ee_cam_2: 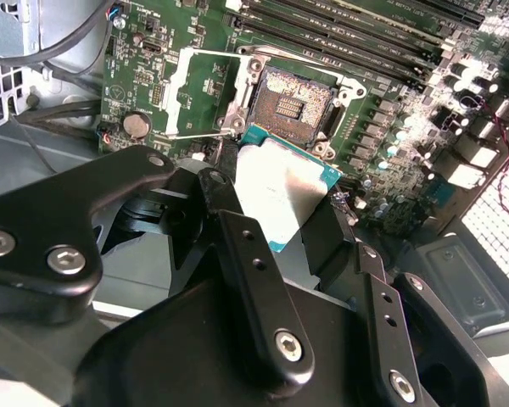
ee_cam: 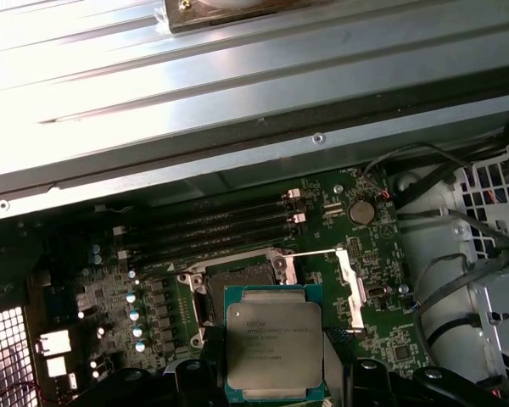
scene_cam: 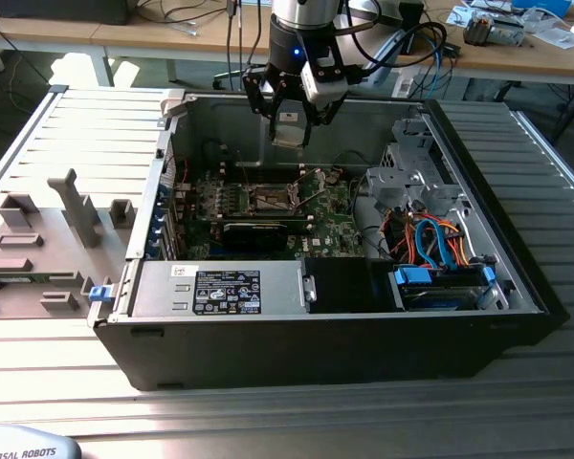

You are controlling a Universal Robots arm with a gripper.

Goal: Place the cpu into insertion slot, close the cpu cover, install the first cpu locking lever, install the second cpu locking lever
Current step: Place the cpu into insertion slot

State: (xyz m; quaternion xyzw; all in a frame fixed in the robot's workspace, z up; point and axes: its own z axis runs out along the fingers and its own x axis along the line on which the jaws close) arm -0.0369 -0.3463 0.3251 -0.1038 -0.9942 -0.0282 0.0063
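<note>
Your gripper (scene_cam: 291, 124) pinched the cpu (ee_cam: 274, 349) by two opposite edges, which suited a probably light, stiff, fragile chip.

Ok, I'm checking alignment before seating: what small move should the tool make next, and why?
Probably lower the cpu toward the open socket, keeping it level. The tool holds it above the motherboard, the socket looks empty, and the cpu cover is swung open beside it.

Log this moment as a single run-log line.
gripper: shut on cpu | cpu: held above the motherboard, not seated | socket: empty | cpu cover: open
</note>
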